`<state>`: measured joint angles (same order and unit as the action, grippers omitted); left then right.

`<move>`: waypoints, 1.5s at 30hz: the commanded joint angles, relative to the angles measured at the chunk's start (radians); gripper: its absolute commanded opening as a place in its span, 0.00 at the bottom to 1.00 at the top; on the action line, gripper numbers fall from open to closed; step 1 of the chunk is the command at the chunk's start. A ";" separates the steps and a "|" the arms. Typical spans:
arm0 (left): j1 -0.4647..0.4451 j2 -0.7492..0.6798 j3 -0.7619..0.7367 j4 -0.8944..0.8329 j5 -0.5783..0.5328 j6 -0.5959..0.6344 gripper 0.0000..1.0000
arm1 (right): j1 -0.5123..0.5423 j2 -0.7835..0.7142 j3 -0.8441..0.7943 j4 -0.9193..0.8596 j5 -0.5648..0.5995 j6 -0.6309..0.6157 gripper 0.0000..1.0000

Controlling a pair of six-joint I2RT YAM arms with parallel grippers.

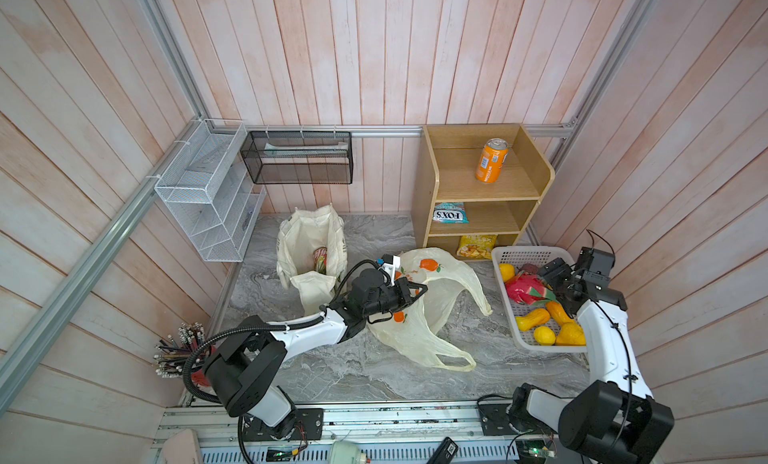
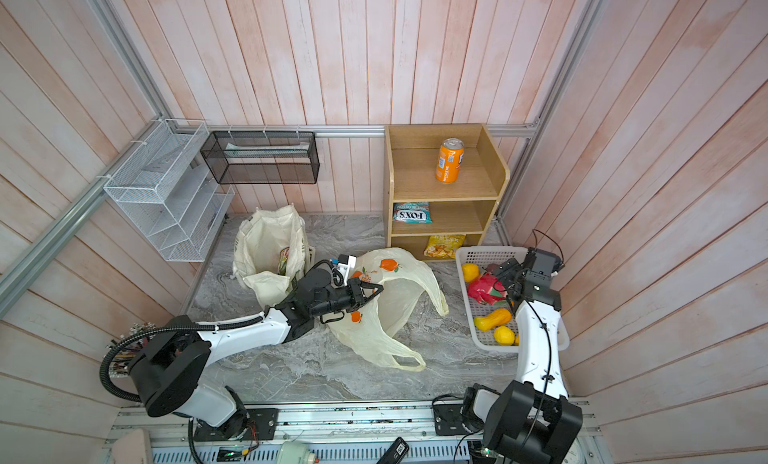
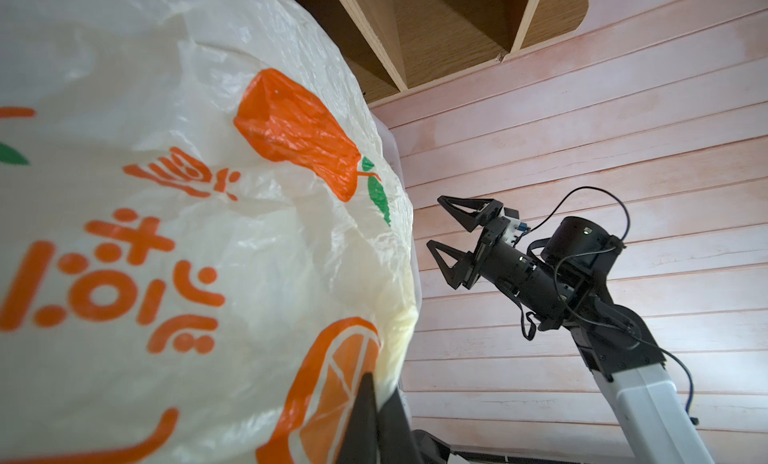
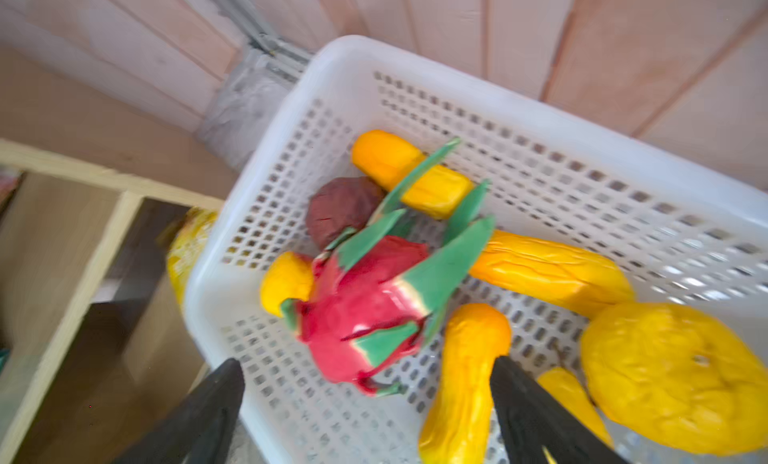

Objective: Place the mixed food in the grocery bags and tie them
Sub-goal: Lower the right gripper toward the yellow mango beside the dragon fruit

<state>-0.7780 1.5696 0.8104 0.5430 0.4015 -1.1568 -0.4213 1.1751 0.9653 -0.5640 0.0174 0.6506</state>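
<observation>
**Fruit pick for the held carrier**

Right arm (image 1: 598,337) is bending over the table's right side. Plastic bag (image 1: 453,283) is lying mid-table beside the canvas tote (image 1: 307,241), with the left gripper (image 1: 419,290) pressed together on its rim. Right gripper (image 3: 435,220) is hovering, spread wide, over the dragon fruit (image 4: 365,312) in the white basket (image 1: 525,249). Judgement: straddle the red body rather than the green leaves, close softly, and hold the bag mouth lifted.

Cream bag (image 1: 453,274) printed with orange fruits and green leaves; white perforated basket (image 1: 523,253); red, green-scaled dragon fruit (image 4: 365,299); orange can (image 1: 491,160).
</observation>
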 commanded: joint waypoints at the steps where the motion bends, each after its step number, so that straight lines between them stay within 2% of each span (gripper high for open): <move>1: 0.006 0.038 0.029 0.060 0.041 -0.008 0.00 | -0.062 0.040 0.003 -0.118 0.060 -0.037 0.95; 4: 0.006 0.061 0.033 0.084 0.051 -0.020 0.00 | -0.076 0.057 0.004 -0.135 0.135 -0.040 0.95; 12: 0.005 0.055 0.029 0.095 0.057 -0.024 0.00 | -0.111 0.055 -0.033 -0.142 0.211 -0.023 0.95; 25: 0.005 0.044 0.030 0.118 0.060 -0.033 0.00 | -0.170 0.068 -0.144 -0.079 0.198 -0.025 0.95; 40: 0.006 0.044 0.029 0.120 0.054 -0.039 0.00 | -0.191 0.125 -0.173 0.004 0.085 -0.040 0.91; 45: 0.005 0.047 0.030 0.127 0.054 -0.042 0.00 | -0.191 0.118 -0.161 0.009 -0.023 -0.063 0.88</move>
<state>-0.7780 1.6268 0.8135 0.6289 0.4458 -1.1980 -0.6178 1.2804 0.8143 -0.5461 0.1402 0.5976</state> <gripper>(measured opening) 0.047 0.885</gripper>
